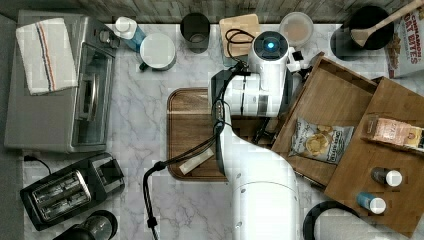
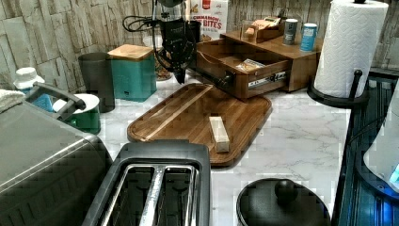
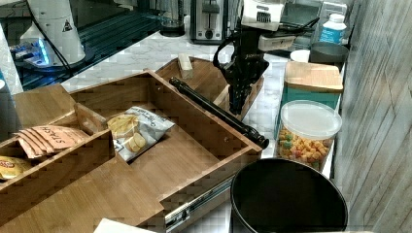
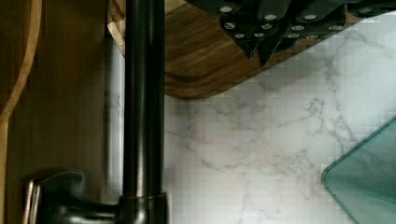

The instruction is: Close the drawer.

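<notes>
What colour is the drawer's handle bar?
The handle is dark, near-black bronze, clearest in the wrist view.

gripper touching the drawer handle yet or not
Apart. In the wrist view the gripper, fingertips together, hangs over the board's corner, with the board's brown wood showing between it and the dark handle bar of the drawer.

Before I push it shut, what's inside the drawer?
The drawer stands pulled out, and a bag of chips lies flat on its floor near the cabinet end. The rest of the visible floor is bare wood. Whatever lies back under the cabinet top is covered.
</notes>
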Available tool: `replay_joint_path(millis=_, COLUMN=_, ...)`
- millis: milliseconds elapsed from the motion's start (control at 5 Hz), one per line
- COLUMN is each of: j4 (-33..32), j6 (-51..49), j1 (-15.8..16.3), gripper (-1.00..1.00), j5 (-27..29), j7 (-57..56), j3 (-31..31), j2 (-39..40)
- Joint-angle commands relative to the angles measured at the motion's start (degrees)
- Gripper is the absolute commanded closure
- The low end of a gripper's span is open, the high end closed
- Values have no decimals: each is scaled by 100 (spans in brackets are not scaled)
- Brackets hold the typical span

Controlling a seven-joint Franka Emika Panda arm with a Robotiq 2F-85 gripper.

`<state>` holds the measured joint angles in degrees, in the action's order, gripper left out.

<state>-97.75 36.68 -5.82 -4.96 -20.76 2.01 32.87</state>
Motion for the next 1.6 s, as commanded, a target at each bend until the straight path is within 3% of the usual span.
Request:
replay_joint_path(millis=200, j4=-52, j6=-36, j1=-1170, gripper=100, j5=667, j7=-1565, j3=-17, j2=-424)
replay_joint_path(millis=600, j4=-686, j6=142, j1=-1550, gripper=100, j5=250, j7=-1996, j3=391, j2=-767)
replay_joint_path(millis=1000, j4=-1124, j6=302, j1=-1770, gripper=100, j5=-523, j7=-1912, j3=1080, j2=-1027)
replay_joint_path(millis=1200, j4=-1006, j6=36, j1=-1966, gripper=100, j5=-725, j7=-1741, j3=1218, j2=-959)
replay_joint_path(millis=1400, j4=-657, j6=-280, j1=-2133, gripper=100, j5=-471, j7=-1706, j3=1376, j2=-717)
replay_joint_path(millis=1600, j4=-223, j6=-1149, j1=-2119, gripper=100, j5=-466, j7=-1472, j3=1636, j2=-732)
